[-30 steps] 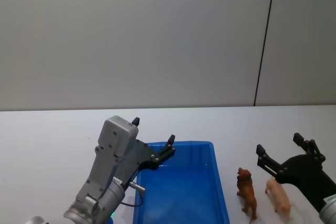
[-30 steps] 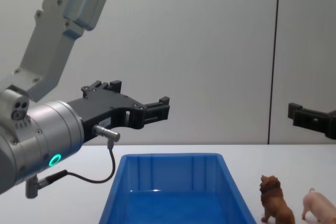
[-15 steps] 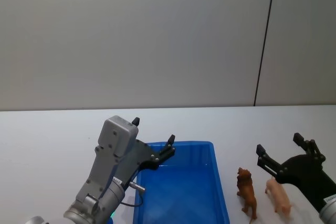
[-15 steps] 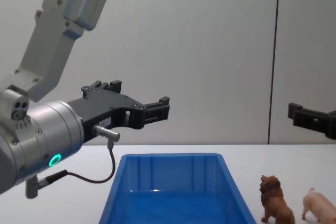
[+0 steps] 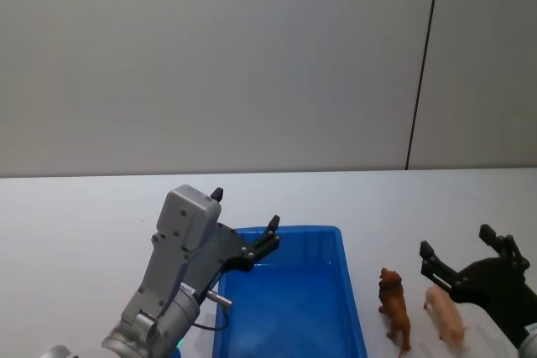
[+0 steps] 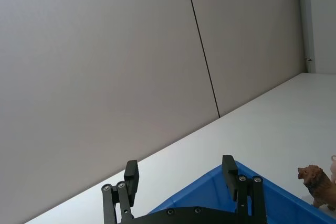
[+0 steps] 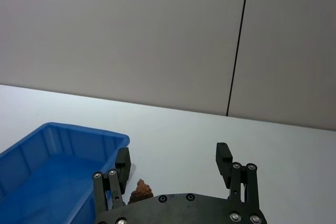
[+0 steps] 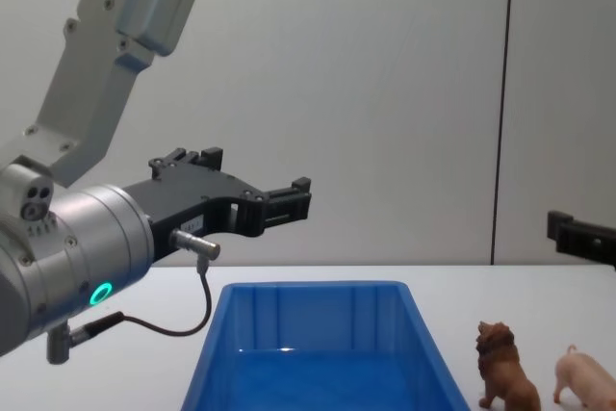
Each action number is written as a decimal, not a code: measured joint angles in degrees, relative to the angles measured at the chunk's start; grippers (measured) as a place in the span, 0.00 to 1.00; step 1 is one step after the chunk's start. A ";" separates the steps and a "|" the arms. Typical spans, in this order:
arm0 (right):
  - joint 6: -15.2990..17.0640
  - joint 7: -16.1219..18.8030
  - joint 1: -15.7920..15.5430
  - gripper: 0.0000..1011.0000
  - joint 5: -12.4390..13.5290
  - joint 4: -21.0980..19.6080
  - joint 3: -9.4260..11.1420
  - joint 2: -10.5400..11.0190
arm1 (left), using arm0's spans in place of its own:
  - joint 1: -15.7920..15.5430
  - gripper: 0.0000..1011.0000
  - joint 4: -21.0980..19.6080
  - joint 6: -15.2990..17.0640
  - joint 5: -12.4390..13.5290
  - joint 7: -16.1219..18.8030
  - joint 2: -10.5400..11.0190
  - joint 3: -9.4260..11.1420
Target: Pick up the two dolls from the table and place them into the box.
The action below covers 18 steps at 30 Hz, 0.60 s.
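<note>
blue box point(image 5: 294, 230) sits empty beside lion point(image 5: 394, 306) and pig point(image 5: 445, 314); right gripper point(image 5: 457, 245) hovers above them, jaws spread, seemingly for a grasp; left gripper point(image 5: 245, 209) idles over the box, also spread.

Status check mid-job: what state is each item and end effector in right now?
lion: upright on the table, right of the box, ungrasped.
pig: upright on the table, right of the lion, ungrasped.
box: upright, holds neither doll.
left end effector: open, empty, raised by the box's left side.
right end effector: open, empty, raised near the pig.
</note>
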 joint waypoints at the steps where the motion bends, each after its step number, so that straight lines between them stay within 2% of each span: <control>1: 0.16 -0.14 -0.09 0.99 0.06 -0.02 0.03 0.02 | 0.00 0.99 0.00 0.00 0.00 0.00 0.00 0.00; 9: 1.99 -1.19 -0.82 0.99 0.68 -0.03 0.26 0.11 | 0.00 0.99 0.00 0.00 0.00 0.00 0.00 0.00; 18: 4.49 -1.86 -0.86 0.99 1.22 1.77 0.25 -0.51 | 0.00 0.99 0.00 0.00 0.00 0.00 0.00 0.00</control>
